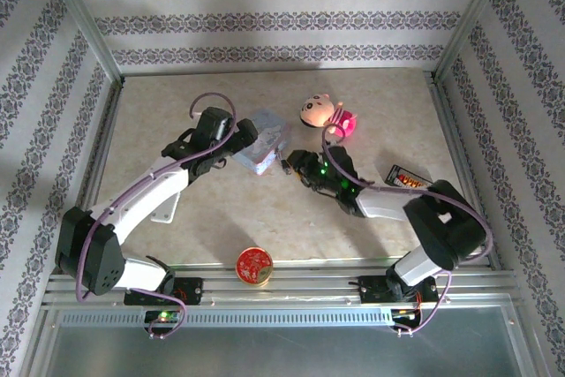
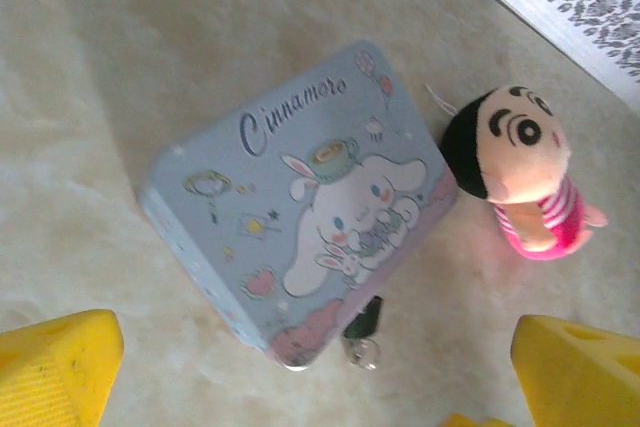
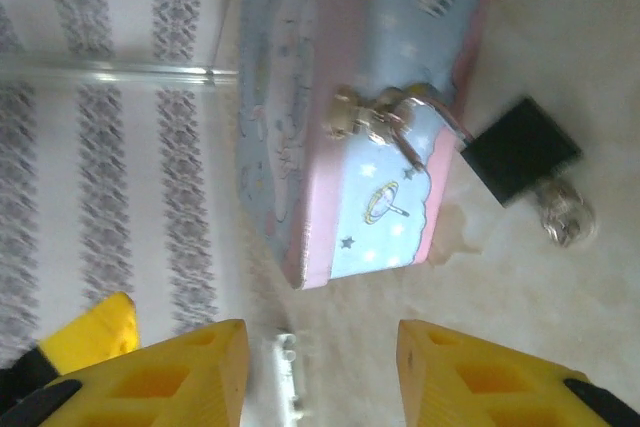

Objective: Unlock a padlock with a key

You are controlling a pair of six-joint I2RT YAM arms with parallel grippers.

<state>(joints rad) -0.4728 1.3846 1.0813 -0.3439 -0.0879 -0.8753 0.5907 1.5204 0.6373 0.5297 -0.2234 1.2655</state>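
right end effector (image 3: 320,352) apart | left end effector (image 2: 320,387) wide apart | right wrist: padlock (image 3: 520,152) hooked in tin (image 3: 380,207) hasp (image 3: 365,117); top: unclear

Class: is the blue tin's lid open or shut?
Shut. The lid lies flush on the tin's body, and the padlock hangs through the front clasp.

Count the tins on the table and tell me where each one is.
2. The pale blue rectangular tin lies mid-table, left of the plush doll; the round red tin sits at the near edge. Others could lie hidden.
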